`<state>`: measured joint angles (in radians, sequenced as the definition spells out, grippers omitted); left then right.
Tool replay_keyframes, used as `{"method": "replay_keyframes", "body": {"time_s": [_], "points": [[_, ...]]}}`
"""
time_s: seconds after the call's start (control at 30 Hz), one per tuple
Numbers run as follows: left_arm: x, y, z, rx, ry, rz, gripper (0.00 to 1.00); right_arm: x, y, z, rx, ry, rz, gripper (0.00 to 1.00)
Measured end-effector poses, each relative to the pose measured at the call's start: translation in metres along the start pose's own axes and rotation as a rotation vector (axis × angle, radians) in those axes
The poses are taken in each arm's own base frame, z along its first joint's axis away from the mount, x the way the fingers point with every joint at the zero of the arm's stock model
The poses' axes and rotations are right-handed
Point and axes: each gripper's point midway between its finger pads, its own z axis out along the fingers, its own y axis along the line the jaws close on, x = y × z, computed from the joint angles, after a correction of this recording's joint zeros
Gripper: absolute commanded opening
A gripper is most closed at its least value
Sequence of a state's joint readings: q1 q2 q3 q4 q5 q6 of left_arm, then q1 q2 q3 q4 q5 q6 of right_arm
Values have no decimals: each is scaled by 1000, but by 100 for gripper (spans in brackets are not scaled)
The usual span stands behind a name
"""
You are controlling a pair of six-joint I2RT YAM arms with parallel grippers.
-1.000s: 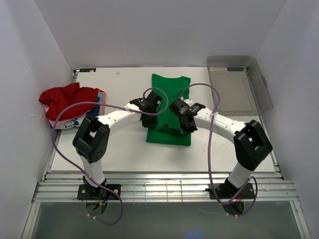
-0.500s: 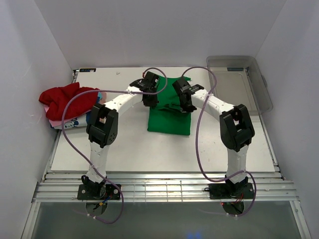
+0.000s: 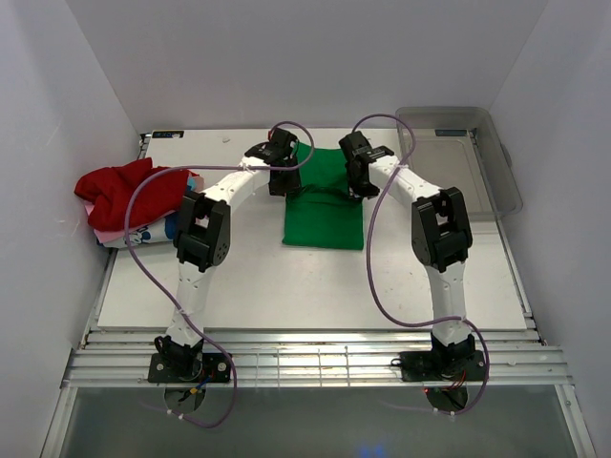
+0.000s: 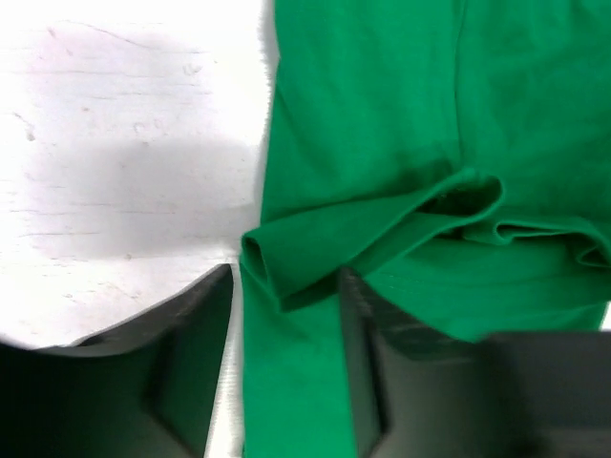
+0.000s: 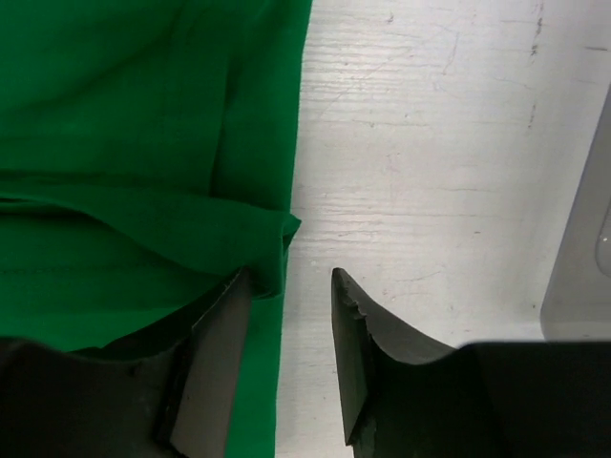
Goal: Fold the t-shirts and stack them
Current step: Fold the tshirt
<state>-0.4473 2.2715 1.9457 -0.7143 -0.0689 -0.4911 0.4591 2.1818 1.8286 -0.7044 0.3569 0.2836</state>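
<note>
Left hand (image 4: 284,286), right hand (image 5: 289,281) advanced; green t-shirt (image 3: 325,219) edge at each.

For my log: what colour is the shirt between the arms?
Bright green t-shirt, clearest from the top view.

You are working in a robotics laboratory test cell. Plain white walls (image 3: 286,57) enclose a white tabletop (image 3: 239,286) on three sides. The left arm (image 3: 196,239) and the right arm (image 3: 439,229) are bolted to a slotted metal rail (image 3: 315,367) at the near edge. Purple cables (image 3: 368,253) loop openly along both arms.
</note>
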Motion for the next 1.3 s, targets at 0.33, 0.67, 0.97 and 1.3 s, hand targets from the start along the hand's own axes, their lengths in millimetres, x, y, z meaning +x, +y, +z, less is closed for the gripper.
{"method": "replay_keyframes", "body": {"time_s": [0.33, 0.67, 0.97, 1.3], "points": [[-11, -12, -44, 28, -76, -29, 0, -17, 2, -60, -142, -122, 30, 10], [70, -99, -70, 268, 21, -20, 0, 3, 60, -55, -423, -12, 36, 8], [141, -82, -28, 229, 201, -44, 0, 32, 88, -33, -527, 123, 74, 8], [160, -81, -31, 286, 182, -52, 0, 38, 109, -25, -589, 155, 110, 8]]}}
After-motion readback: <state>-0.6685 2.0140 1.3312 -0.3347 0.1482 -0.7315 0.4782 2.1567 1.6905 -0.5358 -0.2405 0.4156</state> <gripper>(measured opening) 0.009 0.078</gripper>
